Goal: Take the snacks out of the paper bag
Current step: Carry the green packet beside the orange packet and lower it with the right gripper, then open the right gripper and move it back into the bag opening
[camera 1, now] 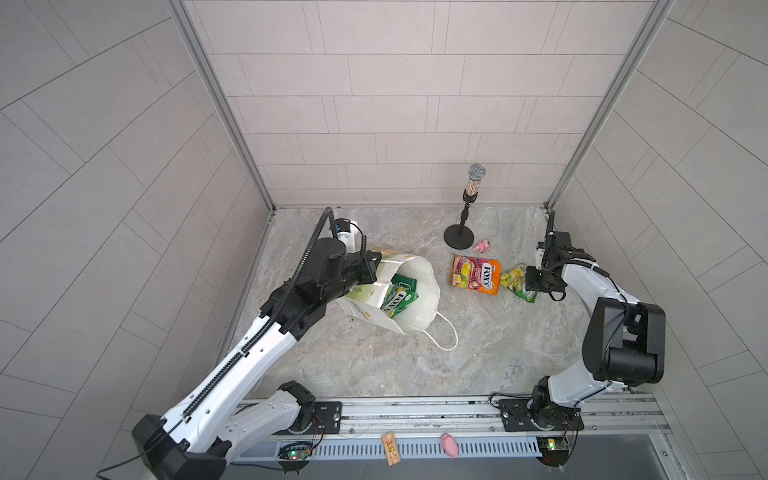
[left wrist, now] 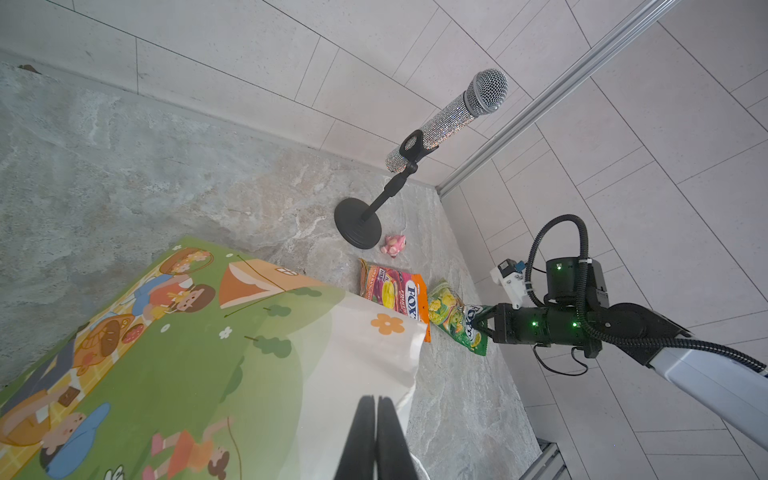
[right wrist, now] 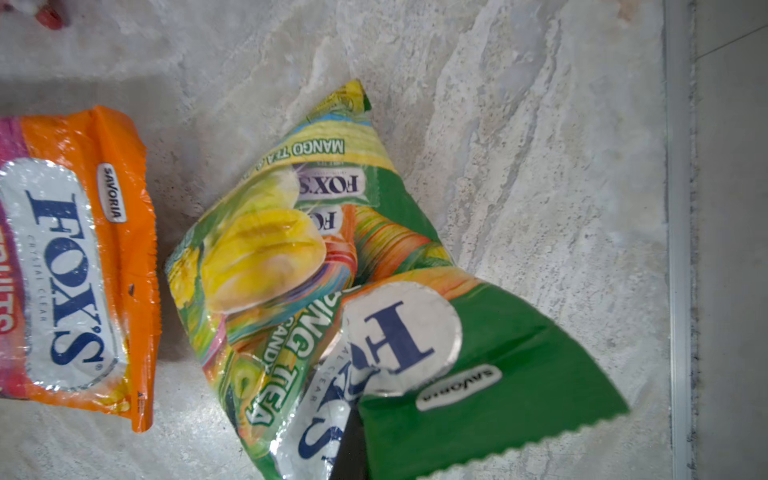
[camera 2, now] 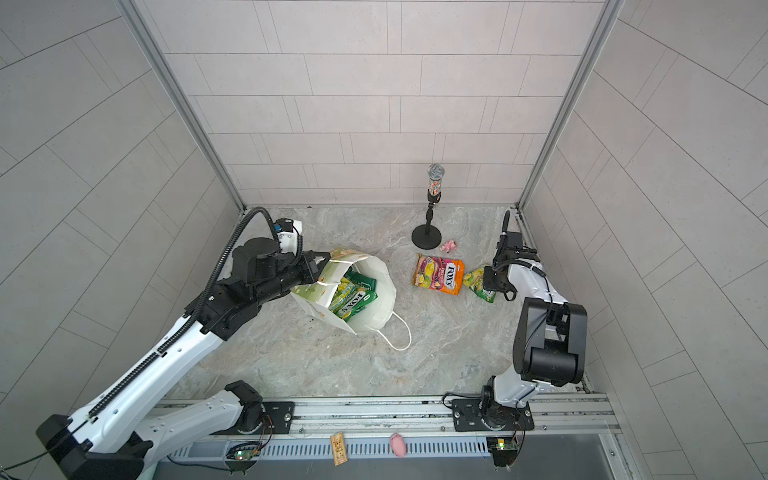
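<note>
The grey marbled desk (camera 1: 374,365) carries everything. Towards its left stands the tall white paper carrier bag (camera 1: 422,303), mouth tilted open, with our left end effector (camera 1: 375,262) pressed together on its rim. We judge this grip should keep the mouth wide and steady. Inside lie green and yellow-green glossy snack packets (camera 1: 399,296), not yet out. Well apart to the right, the orange-pink glossy FOX'S packet (camera 1: 476,275) lies flat on the desk. Just beside it is the small yellow-green FOX'S packet (right wrist: 332,249), pinched at its green corner by our right end effector (left wrist: 484,320). To do this step well, we would lower that corner until the packet lies flat — clear of its orange neighbour — then let go before reaching into the bag.
</note>
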`<state>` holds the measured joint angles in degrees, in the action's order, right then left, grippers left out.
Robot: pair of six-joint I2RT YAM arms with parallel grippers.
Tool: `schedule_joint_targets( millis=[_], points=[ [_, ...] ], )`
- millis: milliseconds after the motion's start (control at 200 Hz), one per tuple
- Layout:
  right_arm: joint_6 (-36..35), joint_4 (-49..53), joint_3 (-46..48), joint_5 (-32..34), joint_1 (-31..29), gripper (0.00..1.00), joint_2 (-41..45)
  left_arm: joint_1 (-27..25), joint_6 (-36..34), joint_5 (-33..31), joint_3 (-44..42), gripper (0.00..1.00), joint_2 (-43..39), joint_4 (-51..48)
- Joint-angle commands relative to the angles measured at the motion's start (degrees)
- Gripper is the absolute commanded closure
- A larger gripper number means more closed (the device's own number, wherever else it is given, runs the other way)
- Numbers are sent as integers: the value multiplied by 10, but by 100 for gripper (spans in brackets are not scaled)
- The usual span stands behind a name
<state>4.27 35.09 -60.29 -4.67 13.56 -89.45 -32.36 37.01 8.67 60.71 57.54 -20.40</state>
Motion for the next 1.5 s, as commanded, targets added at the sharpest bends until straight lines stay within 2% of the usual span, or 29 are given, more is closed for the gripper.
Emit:
schedule_joint_targets(
  millis=[0, 60, 125, 315, 425, 515, 685, 806, 1006, 1256, 1411, 1496],
  points=[
    [6, -10, -1, 21, 2, 100, 5, -2, -7, -8, 6, 100, -11, -1],
    [5, -9, -9, 23, 2, 99, -5, -3, -7, -7, 6, 100, -11, 0],
    [8, -5, -16, 30, 2, 92, -14, -2, -7, -7, 6, 100, -12, -1],
    [30, -6, -17, 57, 2, 52, 5, -2, -7, -6, 4, 100, -15, -1],
    [48, -16, -6, 56, 2, 36, 38, -2, -8, -5, 5, 100, -15, -1],
    [67, -34, 11, 40, 2, 28, 77, -2, -8, -2, 4, 100, -15, 0],
    [93, -76, 45, -59, 2, 27, 144, -2, -8, 4, 3, 100, -15, 4],
    [123, -140, 87, -183, 3, 27, 193, -2, -9, 14, 2, 100, -15, 9],
    [222, -307, 178, -364, -22, 27, 269, -2, -9, 26, -2, 100, -18, 19],
    [218, -289, 182, -381, -132, 28, 323, -2, -9, 41, -5, 100, -22, 33],
    [222, -299, 187, -374, -236, 36, 331, -3, -10, 46, -3, 100, -22, 35],
    [221, -322, 207, -354, -291, 36, 346, -3, -10, 49, -4, 100, -22, 37]
  ],
)
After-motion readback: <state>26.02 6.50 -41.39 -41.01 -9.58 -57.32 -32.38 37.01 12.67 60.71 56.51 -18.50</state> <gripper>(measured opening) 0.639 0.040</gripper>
